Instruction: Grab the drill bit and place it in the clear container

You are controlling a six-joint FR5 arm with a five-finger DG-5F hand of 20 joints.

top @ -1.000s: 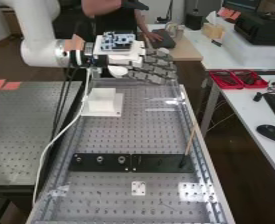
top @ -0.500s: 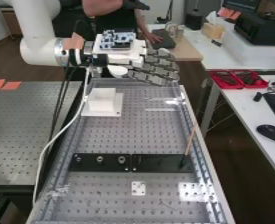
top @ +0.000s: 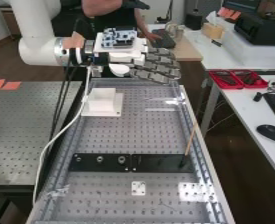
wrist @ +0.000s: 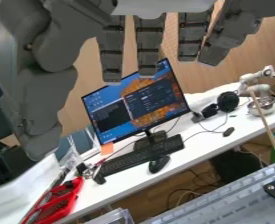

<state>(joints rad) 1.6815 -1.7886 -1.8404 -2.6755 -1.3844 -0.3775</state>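
The hand (top: 157,68), above the far end of the perforated bench, is open, its fingers straight and pointing right. In the wrist view the hand (wrist: 149,45) has straight fingers and a thumb apart from them, nothing between. The clear container (top: 163,105) lies on the far right part of the bench, below the fingers. A thin tan rod (top: 190,139) leans upright from the right end of a black plate (top: 159,162); whether it is the drill bit I cannot tell. The rod (wrist: 266,122) is also at the wrist view's edge.
A white block on a base (top: 102,101) stands beside the clear container. Round metal fittings (top: 100,159) sit in the left black plate. A white cable (top: 46,152) runs along the bench's left side. A side table holds red trays (top: 238,79) and a mouse (top: 272,132).
The hand has barely moved, its fingers still straight. The rod, plates and clear container have stayed in place.
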